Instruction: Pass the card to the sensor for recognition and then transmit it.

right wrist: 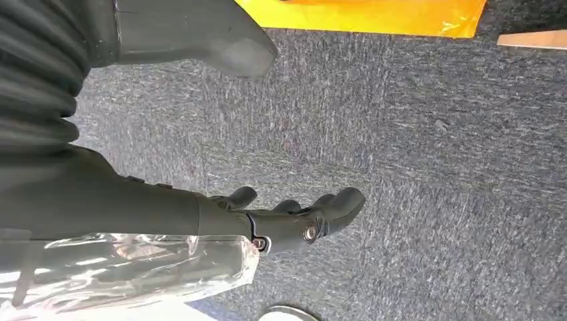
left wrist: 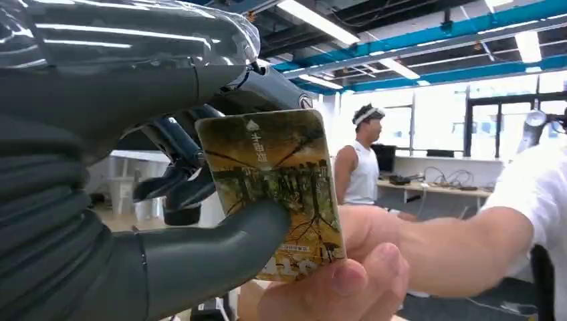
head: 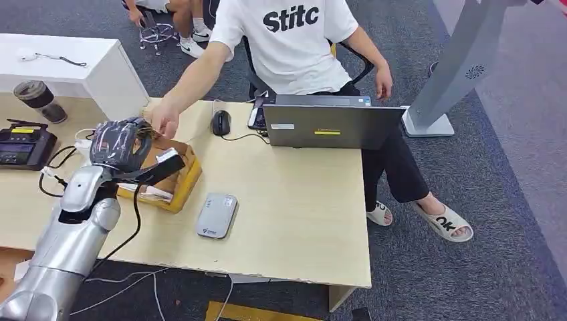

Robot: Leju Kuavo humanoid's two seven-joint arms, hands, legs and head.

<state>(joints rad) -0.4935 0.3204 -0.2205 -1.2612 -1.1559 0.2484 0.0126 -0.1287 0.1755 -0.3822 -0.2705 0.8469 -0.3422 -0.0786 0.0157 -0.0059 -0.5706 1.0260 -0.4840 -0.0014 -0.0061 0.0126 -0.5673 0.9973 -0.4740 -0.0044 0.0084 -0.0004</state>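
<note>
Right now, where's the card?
The card sits between the left hand and a person's hand, both gripping it above the cardboard box at the table's left.

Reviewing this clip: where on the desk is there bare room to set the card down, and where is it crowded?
Bare desk lies between the grey sensor, the laptop and the desk's right edge. The far-left side is crowded: the left hand and a person's hand meet at the card over the cardboard box.

Yellow-brown card (left wrist: 274, 190) w/ dark tree pattern; grey sensor (head: 217, 215) at 6 o'clock on pale wood surface (head: 301, 200); black mouse (head: 220, 122) at 12; white tee (head: 287, 40) w/ black lettering; grey carpet (head: 508, 167).
</note>
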